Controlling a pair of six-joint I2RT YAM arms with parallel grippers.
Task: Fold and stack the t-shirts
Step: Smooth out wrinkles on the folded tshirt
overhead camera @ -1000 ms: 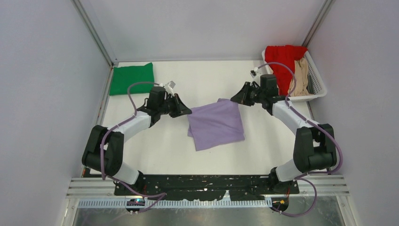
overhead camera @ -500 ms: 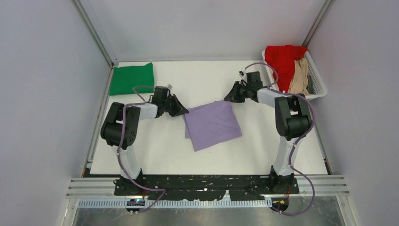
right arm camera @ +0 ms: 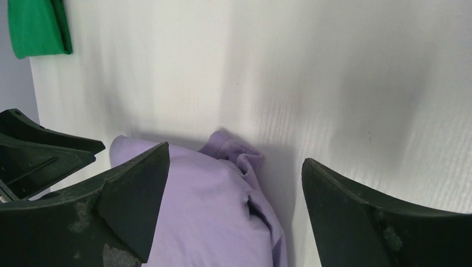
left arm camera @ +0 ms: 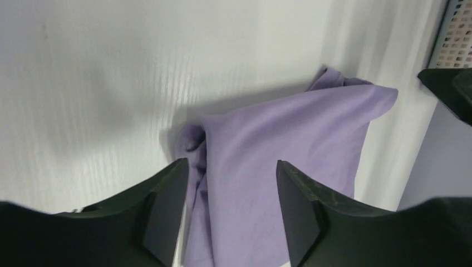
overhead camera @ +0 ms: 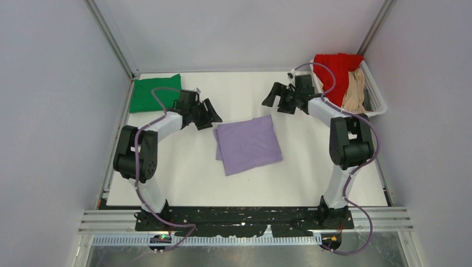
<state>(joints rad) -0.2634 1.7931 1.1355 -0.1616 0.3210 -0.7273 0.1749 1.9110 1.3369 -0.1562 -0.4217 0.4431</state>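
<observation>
Let go of the purple t-shirt (overhead camera: pixel 247 144) a moment ago, folded flat in the middle of the desk (overhead camera: pixel 183 183). Pulled back left claw (overhead camera: pixel 210 114) and right claw (overhead camera: pixel 275 97) — both spread open, empty. Probably next: go back to it with both claws and grip it again where it lies.

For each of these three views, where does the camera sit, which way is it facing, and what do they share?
Top external: above and behind the arm bases, looking down on the table; both arms show.
Left wrist: on the left arm, facing right across the lavender shirt toward the basket; the open left fingers frame the bottom.
Right wrist: on the right arm, facing left over that shirt toward the green shirt; the open right fingers show.
Shared: all see the lavender shirt.
</observation>
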